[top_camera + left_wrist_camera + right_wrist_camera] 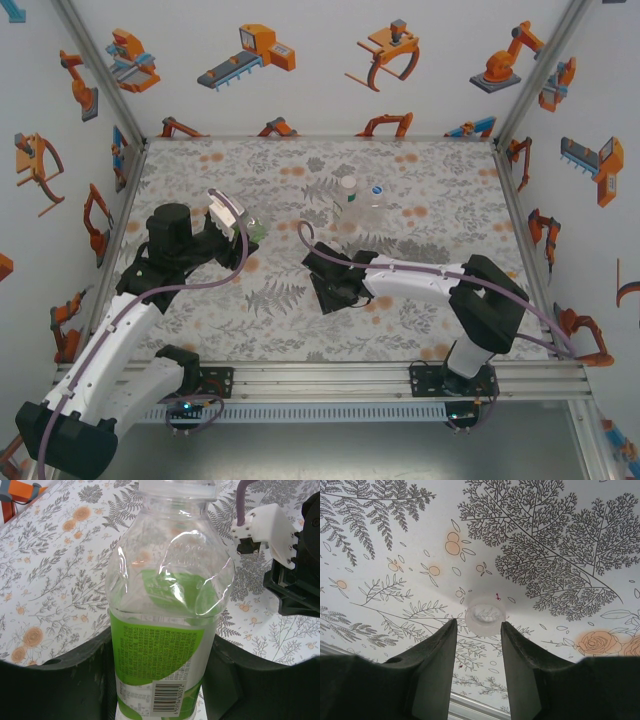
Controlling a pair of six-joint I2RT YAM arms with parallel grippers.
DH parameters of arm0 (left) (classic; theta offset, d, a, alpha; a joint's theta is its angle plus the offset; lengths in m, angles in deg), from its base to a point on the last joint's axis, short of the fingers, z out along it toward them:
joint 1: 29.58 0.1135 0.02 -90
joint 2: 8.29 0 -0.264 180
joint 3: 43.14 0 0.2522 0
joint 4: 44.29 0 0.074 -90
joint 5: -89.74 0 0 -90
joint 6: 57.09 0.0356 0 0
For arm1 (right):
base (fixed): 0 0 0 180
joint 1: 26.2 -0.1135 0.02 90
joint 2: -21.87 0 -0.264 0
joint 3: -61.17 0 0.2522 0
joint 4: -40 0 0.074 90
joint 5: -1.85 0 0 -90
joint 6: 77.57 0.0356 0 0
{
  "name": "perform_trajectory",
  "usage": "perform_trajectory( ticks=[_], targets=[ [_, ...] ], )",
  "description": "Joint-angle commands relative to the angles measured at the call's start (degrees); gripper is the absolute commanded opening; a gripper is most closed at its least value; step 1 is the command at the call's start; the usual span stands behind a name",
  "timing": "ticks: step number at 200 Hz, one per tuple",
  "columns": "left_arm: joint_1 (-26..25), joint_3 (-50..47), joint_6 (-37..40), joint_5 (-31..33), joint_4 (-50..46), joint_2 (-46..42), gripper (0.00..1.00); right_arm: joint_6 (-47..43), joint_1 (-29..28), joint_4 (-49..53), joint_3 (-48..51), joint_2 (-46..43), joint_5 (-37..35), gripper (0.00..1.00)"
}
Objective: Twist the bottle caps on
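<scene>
Left hand (pixel 162 652) gripped green-label bottle (pixel 165 605) between its fingers (pixel 65 690). Right hand (pixel 479 626) stood released, cap (pixel 486 614) lay on worktop (pixel 545 555) just ahead of it. Risk: closing here might clip cap's edge and flick it away

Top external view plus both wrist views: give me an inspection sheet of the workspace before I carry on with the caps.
Surface: grey floral-printed tabletop, flat, no spill seen.
Job's things: clear plastic bottle with a green label, held; two more clear plastic bottles standing side by side mid-table, tops too small to judge; small round pale plastic cap lying on the tabletop.
Clutter: nothing seen.
Grippers: left gripper shut on the green-label bottle; right gripper open, fingertips either side of the cap, a gap showing at one finger.
Cables: purple cables run along both arms, apart from the standing bottles.
Surroundings: white walls printed with orange robot pictures; aluminium rail at the near edge.
</scene>
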Motion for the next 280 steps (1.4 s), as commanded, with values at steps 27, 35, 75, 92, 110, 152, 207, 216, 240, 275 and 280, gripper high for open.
perform_trajectory(
  ticks=[27, 35, 75, 92, 110, 152, 207, 216, 240, 275, 280],
  targets=[
    [0.2, 1.7, -0.8, -1.0, -0.2, -0.1, 0.05, 0.7, -0.3, 1.9, -1.8, 0.7, -1.1, 0.44],
    [0.2, 1.8, -0.8, -1.0, -0.3, -0.1, 0.05, 0.7, -0.3, 1.9, -1.7, 0.8, -1.0, 0.44],
    [0.2, 1.7, -0.9, -0.9, -0.2, 0.0, 0.05, 1.0, -0.5, 1.0, -1.0, 1.5, -0.5, 0.44],
    [0.2, 1.6, -0.9, -0.9, -0.3, -0.1, 0.05, 1.0, -0.4, 0.5, -0.6, 1.5, -0.4, 0.44],
    [0.2, 1.6, -0.9, -0.9, -0.2, -0.1, 0.04, 1.1, -0.4, -0.2, -0.3, 1.8, 0.0, 0.44],
    [0.2, 1.6, -1.1, -0.6, -0.2, -0.1, 0.04, 1.9, -0.4, -2.1, 0.2, 3.0, 1.3, 0.43],
    [0.2, 1.5, -1.2, -0.6, -0.1, -0.2, 0.04, 2.7, -0.5, -2.5, 0.4, 3.0, 1.1, 0.34],
    [0.2, 1.6, -1.2, -0.6, -0.1, -0.1, 0.04, 3.0, -0.4, -2.5, 0.5, 2.8, 1.2, 0.32],
    [0.2, 1.5, -1.3, -0.8, -0.1, 0.0, 0.04, 4.0, -0.1, -3.6, 1.2, 2.1, 2.4, 0.27],
    [0.2, 1.5, -1.4, -0.9, 0.1, 0.2, 0.04, 7.0, 2.5, -9.5, 6.0, -0.8, 6.7, 0.24],
    [0.2, 1.5, -1.4, -0.9, 0.0, 0.1, 0.04, 7.5, 3.1, -10.7, 7.0, -1.6, 7.5, 0.24]
  ],
)
